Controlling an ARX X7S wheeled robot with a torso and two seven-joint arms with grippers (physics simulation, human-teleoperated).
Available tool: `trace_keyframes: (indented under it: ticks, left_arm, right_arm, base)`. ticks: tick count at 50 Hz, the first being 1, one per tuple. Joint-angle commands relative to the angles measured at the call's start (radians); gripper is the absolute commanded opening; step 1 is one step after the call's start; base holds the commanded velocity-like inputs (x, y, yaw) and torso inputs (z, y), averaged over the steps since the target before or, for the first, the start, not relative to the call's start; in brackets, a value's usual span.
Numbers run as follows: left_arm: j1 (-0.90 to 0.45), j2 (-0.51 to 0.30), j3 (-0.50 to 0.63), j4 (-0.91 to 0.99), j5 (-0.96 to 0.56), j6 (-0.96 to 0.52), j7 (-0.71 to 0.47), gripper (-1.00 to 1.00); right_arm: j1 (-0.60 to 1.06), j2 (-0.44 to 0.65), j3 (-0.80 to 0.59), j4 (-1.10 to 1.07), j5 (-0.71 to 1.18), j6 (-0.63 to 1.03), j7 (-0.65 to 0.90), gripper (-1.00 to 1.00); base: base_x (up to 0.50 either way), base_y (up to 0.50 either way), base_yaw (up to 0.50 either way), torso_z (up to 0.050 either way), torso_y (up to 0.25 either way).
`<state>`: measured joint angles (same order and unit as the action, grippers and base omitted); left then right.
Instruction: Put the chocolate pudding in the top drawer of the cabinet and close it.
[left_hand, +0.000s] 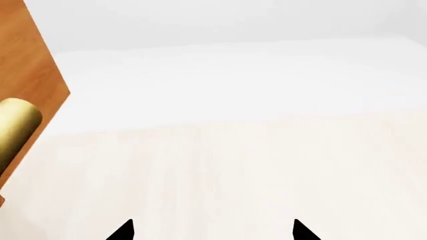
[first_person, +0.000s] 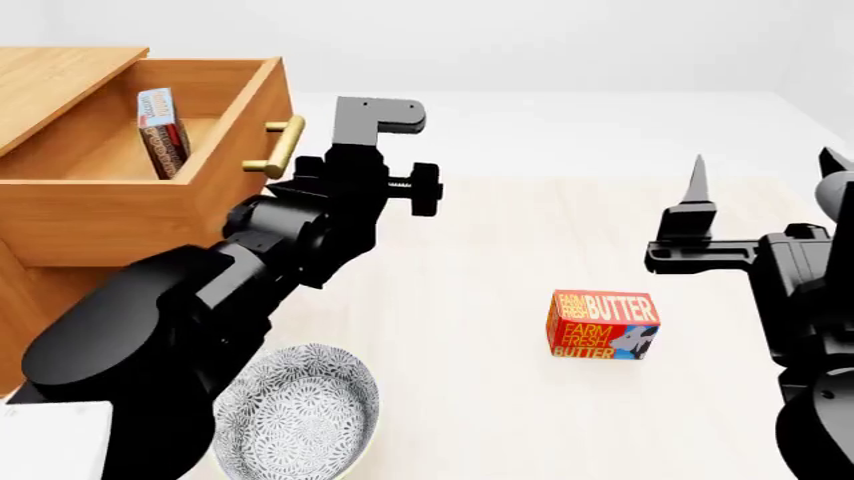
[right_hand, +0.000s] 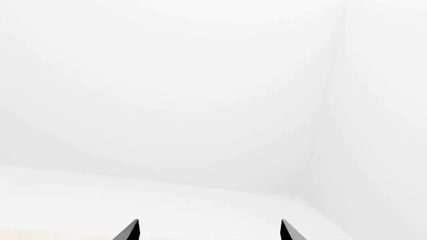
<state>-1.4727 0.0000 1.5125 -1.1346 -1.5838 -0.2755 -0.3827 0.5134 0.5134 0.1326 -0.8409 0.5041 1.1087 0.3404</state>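
The pale tabletop (first_person: 507, 260) carries the cabinet (first_person: 60, 80) at the head view's left, its top drawer (first_person: 147, 205) pulled out. The pudding (first_person: 160, 132) is seen standing on edge inside the drawer, leaning against its far wall. A patterned bowl (first_person: 300, 410) and a butter box (first_person: 603, 325) are set on the tabletop. The left pincer (left_hand: 210, 231) is held released just beside the drawer's brass handle (first_person: 275, 146); the right pincer (right_hand: 208, 230) is raised, released and empty.

Stretching pale and wood-grained toward the far white walls (right_hand: 167, 90): a cream tabletop (first_person: 507, 250). Meeting in a soft corner beyond the tabletop. Glowing evenly, casting faint shadows only.
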Motion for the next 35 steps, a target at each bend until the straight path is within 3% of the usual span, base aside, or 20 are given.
trace_keyframes:
  ticks: [1,12,21,28,35]
  left_arm:
    - [-0.019,0.000,0.062,-0.109,-0.056,0.023,0.033,1.00]
    - [-0.033,-0.018,0.082,-0.174,-0.092,0.024,0.050,1.00]
    - [-0.044,-0.066,0.160,-0.174,-0.189,0.039,0.043,1.00]
    - [-0.054,-0.109,0.292,-0.174,-0.335,0.065,0.040,1.00]
    - [-0.062,-0.132,0.518,-0.174,-0.563,0.107,0.049,1.00]
  right_arm:
    - [0.000,0.001,-0.016,0.007,-0.003,-0.005,0.006,1.00]
    - [0.005,-0.001,-0.040,0.027,-0.011,-0.018,0.011,1.00]
    - [0.029,-0.003,-0.059,0.030,-0.008,-0.003,0.019,1.00]
    - [0.042,-0.006,-0.077,0.037,-0.011,0.001,0.026,1.00]
    - [0.054,-0.011,-0.099,0.047,-0.016,-0.005,0.031,1.00]
  base:
    - [0.00,0.00,0.00,0.000,0.000]
    - [0.00,0.00,0.00,0.000,0.000]
    - [0.00,0.00,0.00,0.000,0.000]
    - [0.00,0.00,0.00,0.000,0.000]
    - [0.00,0.00,0.00,0.000,0.000]
